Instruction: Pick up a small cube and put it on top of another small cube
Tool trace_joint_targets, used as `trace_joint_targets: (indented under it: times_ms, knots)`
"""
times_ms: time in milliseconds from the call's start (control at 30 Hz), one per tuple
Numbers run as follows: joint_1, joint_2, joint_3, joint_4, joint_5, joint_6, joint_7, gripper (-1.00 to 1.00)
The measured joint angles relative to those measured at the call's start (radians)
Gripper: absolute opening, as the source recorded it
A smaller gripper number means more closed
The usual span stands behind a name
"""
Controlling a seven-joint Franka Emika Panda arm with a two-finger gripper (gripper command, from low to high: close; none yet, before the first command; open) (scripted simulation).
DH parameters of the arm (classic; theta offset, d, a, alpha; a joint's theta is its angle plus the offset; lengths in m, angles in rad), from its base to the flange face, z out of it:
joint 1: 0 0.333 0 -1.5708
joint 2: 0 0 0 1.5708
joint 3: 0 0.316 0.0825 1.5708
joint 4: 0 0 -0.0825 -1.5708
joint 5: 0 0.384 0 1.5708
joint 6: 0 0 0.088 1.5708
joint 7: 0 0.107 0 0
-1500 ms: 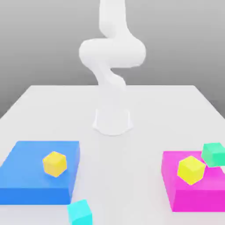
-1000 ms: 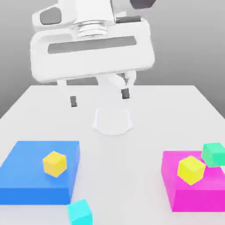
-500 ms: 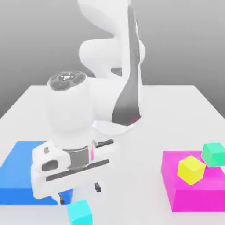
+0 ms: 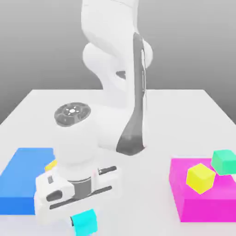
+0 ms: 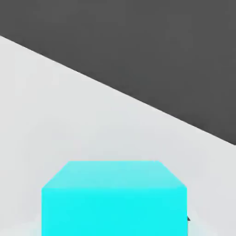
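The small cube (image 4: 86, 224) is plain turquoise-cyan and rests on the white table near its front edge, just off the blue block's corner. My gripper (image 4: 84, 217) has come straight down over it, and the white hand (image 4: 76, 191) hides the cube's top. A dark fingertip (image 4: 73, 222) presses against the cube's side, and the jaws are shut on it. In the hand view the cube (image 5: 114, 198) looms very close, sitting on the table (image 5: 69, 115).
A flat blue block (image 4: 20, 179) lies at the exterior view's left, with a yellow cube (image 4: 51, 164) half hidden behind the hand. A magenta block (image 4: 203, 203) at the right carries another yellow cube (image 4: 200, 178). A mint-green cube (image 4: 224, 161) sits at its far corner.
The hand has dropped lower onto the turquoise cube. Its fingers have gone from wide open to shut on the cube. The cubes and blocks have not moved.
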Motion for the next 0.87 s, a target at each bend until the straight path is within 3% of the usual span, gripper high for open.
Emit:
trace_joint_targets:
  times_ms: [233, 433, 567, 600, 867]
  knots:
    - [0.175, -0.176, 0.171, -0.037, -0.061, -0.146, -0.080, -1.00]
    - [0.488, -0.385, 0.330, -0.066, -0.143, -0.308, -0.179, -1.00]
    - [0.511, -0.330, 0.350, -0.101, -0.174, -0.212, -0.186, -1.00]
    - [0.513, -0.304, 0.347, -0.110, -0.180, -0.177, -0.183, 1.00]
    - [0.506, -0.322, 0.351, -0.105, -0.179, -0.198, -0.184, 1.00]
